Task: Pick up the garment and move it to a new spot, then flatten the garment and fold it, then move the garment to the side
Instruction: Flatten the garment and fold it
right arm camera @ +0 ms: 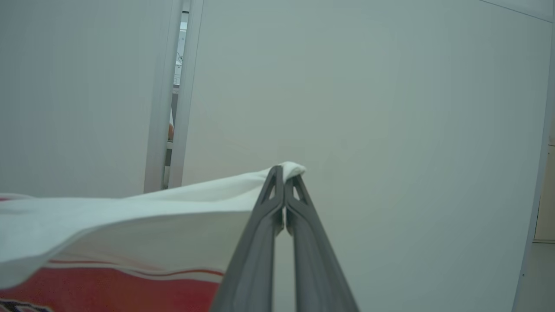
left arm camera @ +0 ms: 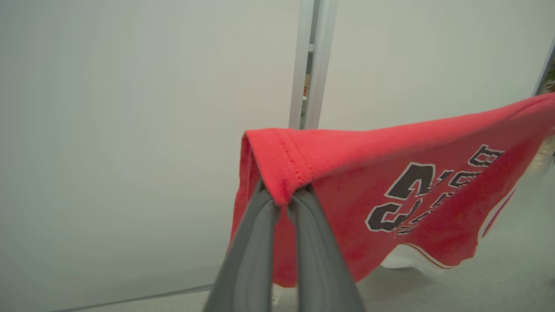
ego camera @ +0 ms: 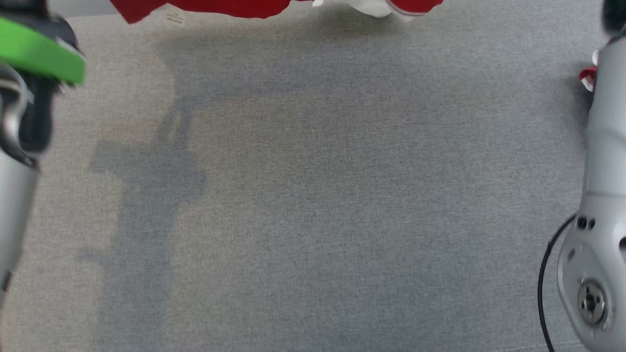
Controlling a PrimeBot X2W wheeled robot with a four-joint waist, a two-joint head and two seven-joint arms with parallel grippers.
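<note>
Left gripper [left arm camera: 284, 198] clamped on red hem corner of garment [left arm camera: 368, 156]. Right gripper [right arm camera: 284, 175] pinched tight on white corner. Garment held up, spread between both. Its lower edge shows at top of head view, over grey table [ego camera: 313, 205].

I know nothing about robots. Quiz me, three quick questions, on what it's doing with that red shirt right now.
1. True or false: the left gripper is shut on a red hemmed corner of the red-and-white printed jersey.
2. The right gripper pinches cloth of which colour? A white, B green, C black.
3. Fill in: the fabric-covered tabletop is ____.
Key: 1 true; 2 A; 3 grey.
</note>
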